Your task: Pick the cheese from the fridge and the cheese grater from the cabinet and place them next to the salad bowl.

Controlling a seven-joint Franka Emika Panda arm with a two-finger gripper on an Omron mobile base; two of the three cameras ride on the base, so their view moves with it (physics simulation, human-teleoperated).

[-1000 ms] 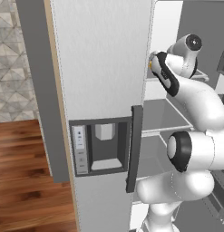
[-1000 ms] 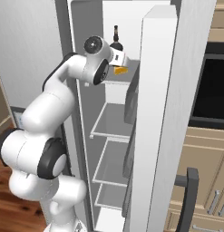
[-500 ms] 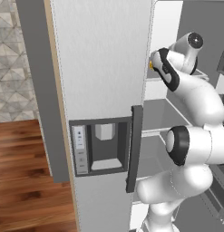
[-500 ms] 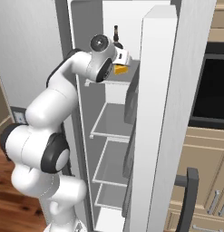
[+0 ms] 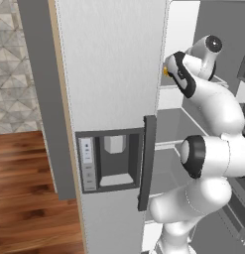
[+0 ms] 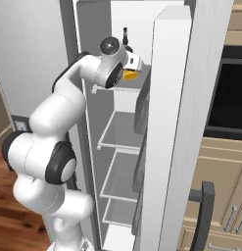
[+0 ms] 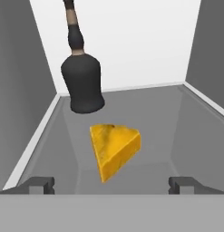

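Inside the fridge (image 6: pixel 177 122), on its upper grey shelf (image 7: pixel 186 131), lies the cheese (image 7: pixel 114 148), a yellow-orange wedge with its point aimed toward six o'clock in my hand view; it rests flat on the shelf, between my two finger tips but touching neither; my gripper (image 7: pixel 111 185) stands open, one tip at seven o'clock of the wedge and the other at five o'clock, each well apart from it; a dark bottle (image 7: pixel 81 77) stands upright just behind the cheese, at about eleven o'clock from it, its neck running out of the top of the view; from the right base view my hand reaches into the top compartment, the cheese (image 6: pixel 130 75) showing as a small orange patch at about four o'clock of my wrist, with the bottle (image 6: pixel 125 37) rising just above it; from the left base view the fridge door (image 5: pixel 111 99) with its dark dispenser panel (image 5: pixel 110 161) and vertical handle (image 5: pixel 146 168) covers the centre, and my arm bends past the door's edge at two o'clock.
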